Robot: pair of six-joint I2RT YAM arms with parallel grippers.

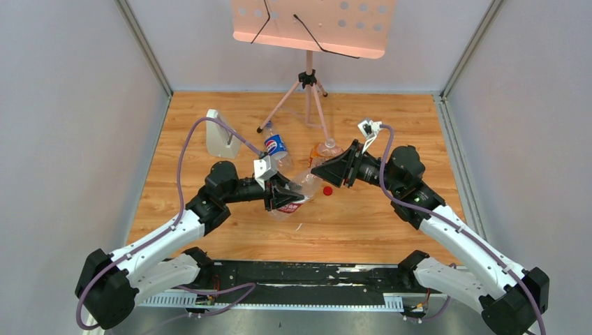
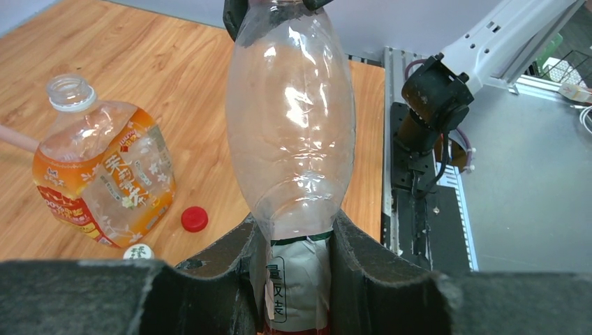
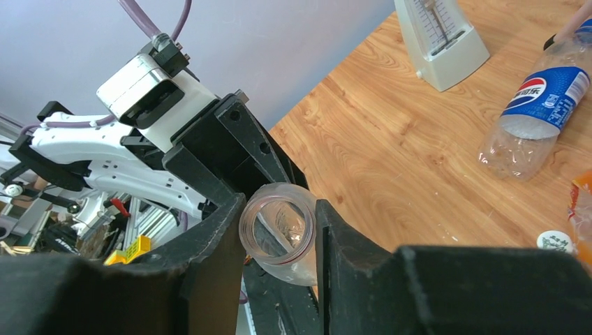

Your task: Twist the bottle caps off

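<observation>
Left jaws clamp the bottle by its labelled end; its long axis runs ahead into the right jaws, which straddle its bare mouth. They grip it.

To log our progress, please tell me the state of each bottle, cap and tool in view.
held bottle: uncapped, gripped at both ends.
orange bottle: uncapped.
Pepsi bottle: lying on its side; blue cap on.
red cap: off, lying loose.
white cap: off, lying loose.
left tool: shut on held bottle's labelled end.
right tool: shut on held bottle's mouth.
</observation>
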